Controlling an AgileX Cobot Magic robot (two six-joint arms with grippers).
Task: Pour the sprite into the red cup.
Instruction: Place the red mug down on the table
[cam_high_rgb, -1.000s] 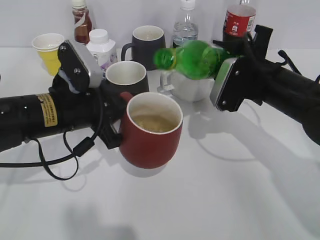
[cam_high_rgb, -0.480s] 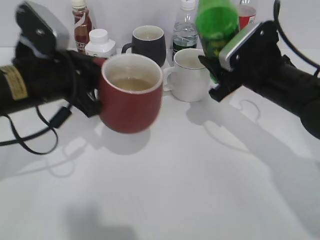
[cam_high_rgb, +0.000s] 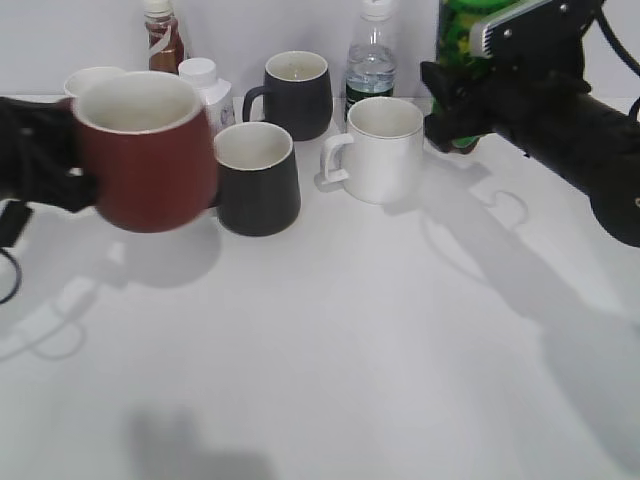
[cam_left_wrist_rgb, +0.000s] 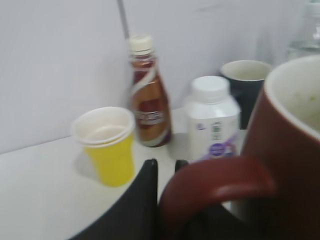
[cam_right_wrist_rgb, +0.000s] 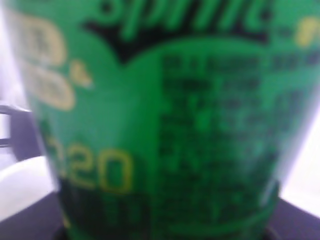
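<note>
The red cup (cam_high_rgb: 145, 155) is held upright at the left of the exterior view, well above the table. My left gripper (cam_high_rgb: 60, 170) is shut on its handle; the left wrist view shows the black fingers (cam_left_wrist_rgb: 165, 167) against the red handle (cam_left_wrist_rgb: 215, 187). The sprite (cam_high_rgb: 458, 30) stands upright at the back right, mostly hidden by my right arm. My right gripper (cam_high_rgb: 455, 100) is shut on it; its green label (cam_right_wrist_rgb: 165, 120) fills the right wrist view.
A black mug (cam_high_rgb: 258, 178) stands right of the red cup, a white mug (cam_high_rgb: 380, 150) and another black mug (cam_high_rgb: 297, 93) behind. A yellow paper cup (cam_left_wrist_rgb: 106, 145), brown bottle (cam_left_wrist_rgb: 147, 95), white bottle (cam_left_wrist_rgb: 212, 120) and water bottle (cam_high_rgb: 372, 55) line the back.
The red cup has moved left and back from the table's middle. The sprite has swung from tilted over the cup to upright and moved to the back right.
</note>
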